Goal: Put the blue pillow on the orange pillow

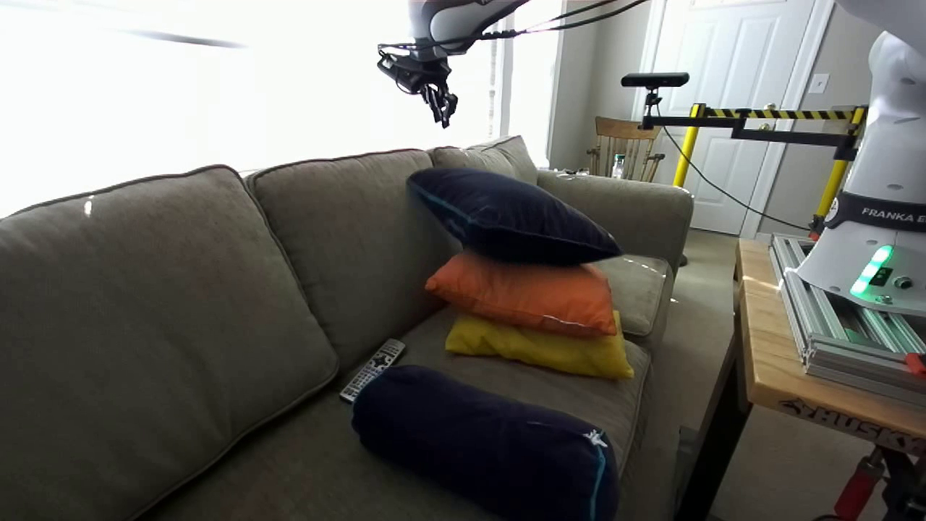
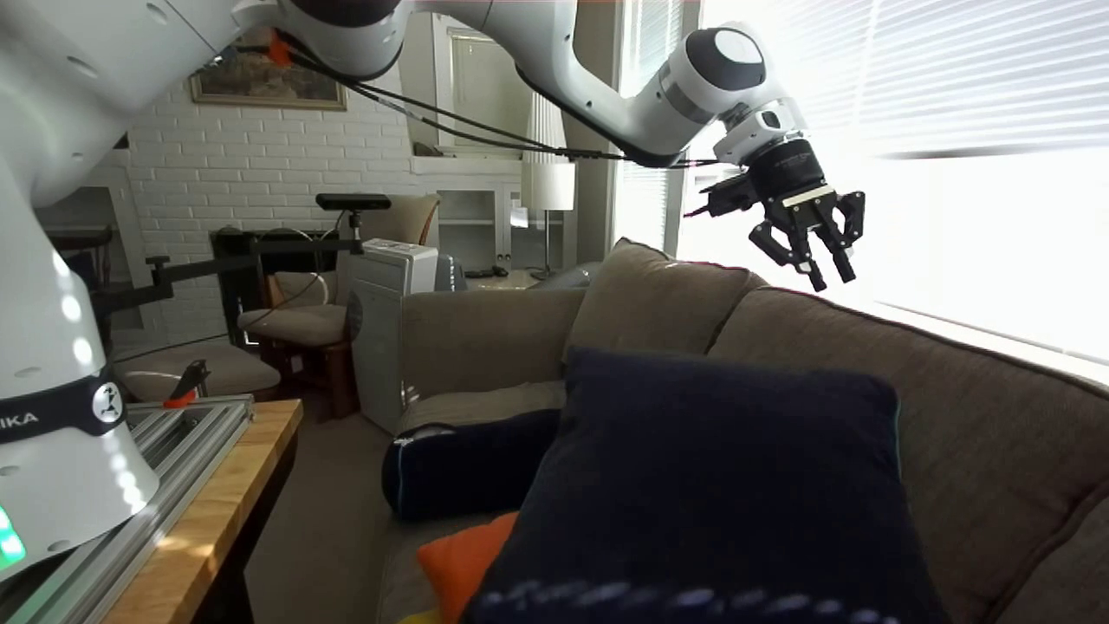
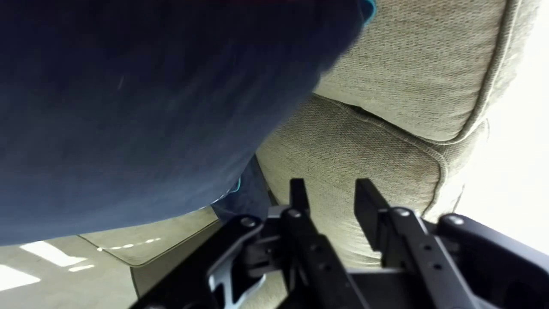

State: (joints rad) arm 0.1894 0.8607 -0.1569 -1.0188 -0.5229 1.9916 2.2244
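The blue pillow (image 1: 521, 217), dark navy with teal edging, lies tilted on top of the orange pillow (image 1: 528, 293), one corner toward the sofa back. In an exterior view, the blue pillow (image 2: 719, 485) hides most of the orange pillow (image 2: 468, 563). My gripper (image 1: 443, 119) is raised above the sofa's backrest, apart from the pillows; it also shows in an exterior view (image 2: 832, 277). In the wrist view, the gripper (image 3: 331, 184) has its fingers apart with nothing between them. The blue pillow (image 3: 128, 128) fills the upper left there, and the orange pillow is not visible.
A mustard-yellow pillow (image 1: 539, 351) lies under the orange one on the sofa seat. A navy bolster (image 1: 477, 441) and a remote control (image 1: 372, 369) lie nearby on the seat. The sofa backrest (image 2: 936, 364) stands below my gripper. A wooden table (image 1: 767, 347) carries the robot base.
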